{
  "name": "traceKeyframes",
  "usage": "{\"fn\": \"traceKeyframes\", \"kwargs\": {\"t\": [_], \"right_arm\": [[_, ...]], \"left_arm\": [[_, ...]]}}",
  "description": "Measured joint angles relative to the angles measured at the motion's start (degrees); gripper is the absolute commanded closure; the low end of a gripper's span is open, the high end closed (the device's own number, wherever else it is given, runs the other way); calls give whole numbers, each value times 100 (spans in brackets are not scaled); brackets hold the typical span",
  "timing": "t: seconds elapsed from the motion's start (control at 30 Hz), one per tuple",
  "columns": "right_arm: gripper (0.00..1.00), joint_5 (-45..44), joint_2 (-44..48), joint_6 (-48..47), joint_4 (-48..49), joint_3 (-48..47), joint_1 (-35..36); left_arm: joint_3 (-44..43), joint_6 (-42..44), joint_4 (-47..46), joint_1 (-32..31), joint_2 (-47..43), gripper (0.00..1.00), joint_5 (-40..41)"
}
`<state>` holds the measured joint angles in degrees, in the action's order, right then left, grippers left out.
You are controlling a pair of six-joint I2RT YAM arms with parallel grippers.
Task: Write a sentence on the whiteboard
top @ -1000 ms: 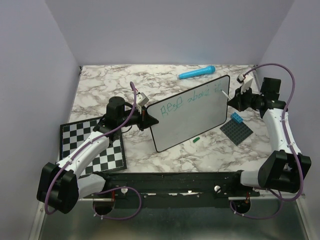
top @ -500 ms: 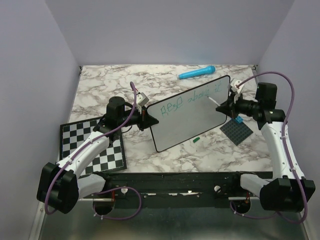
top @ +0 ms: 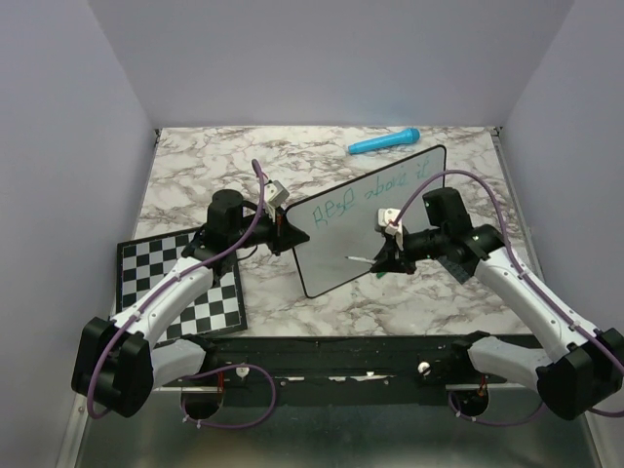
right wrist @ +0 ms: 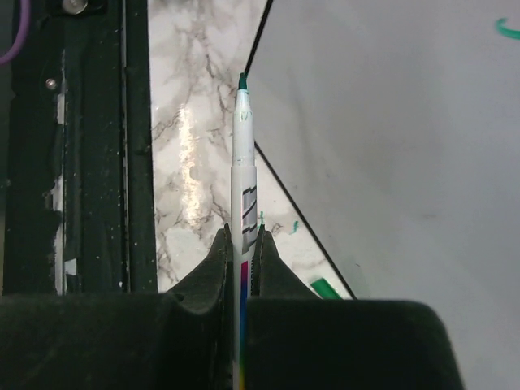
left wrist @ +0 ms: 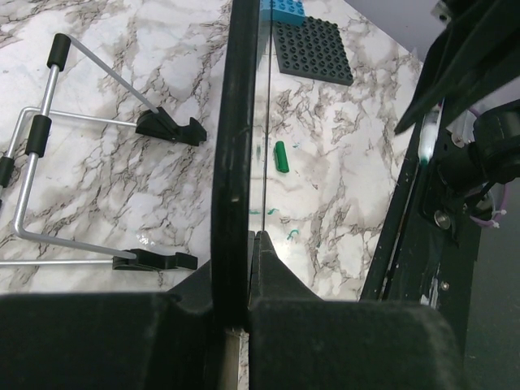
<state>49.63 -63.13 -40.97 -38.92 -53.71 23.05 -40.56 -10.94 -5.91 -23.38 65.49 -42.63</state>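
Note:
The whiteboard [top: 375, 219] stands tilted at mid-table, with one line of green writing [top: 370, 192] along its top. My left gripper [top: 288, 232] is shut on the board's left edge; in the left wrist view the black rim [left wrist: 236, 122] runs up from between my jaws [left wrist: 241, 264]. My right gripper [top: 388, 255] is shut on a white marker [top: 366, 259], in front of the board's lower middle. In the right wrist view the marker [right wrist: 244, 162] points its green tip at the board's lower edge [right wrist: 406, 162], between my jaws [right wrist: 243, 236].
A green cap [top: 383, 272] lies on the marble below the board, also in the left wrist view [left wrist: 280, 156]. A blue cylindrical object [top: 383, 142] lies at the back. A checkerboard [top: 180, 283] is front left. A dark baseplate [left wrist: 313, 53] and a wire stand [left wrist: 32, 162] lie on the table.
My right arm has swung from the board's upper right corner down and left to its lower middle, still holding the marker. The left arm and board have not moved.

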Motion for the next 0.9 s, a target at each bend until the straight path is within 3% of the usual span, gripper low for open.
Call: {"fn": "traceKeyframes", "kwargs": {"t": [0.17,0.9], "right_arm": [[100,-114,-20,70,151,203,341],[99,-450,-24,457,699,455,374]], "left_arm": [[120,-186,-105,0,-79,100,81],[212,-428,-175,0,-127,100,197]]}}
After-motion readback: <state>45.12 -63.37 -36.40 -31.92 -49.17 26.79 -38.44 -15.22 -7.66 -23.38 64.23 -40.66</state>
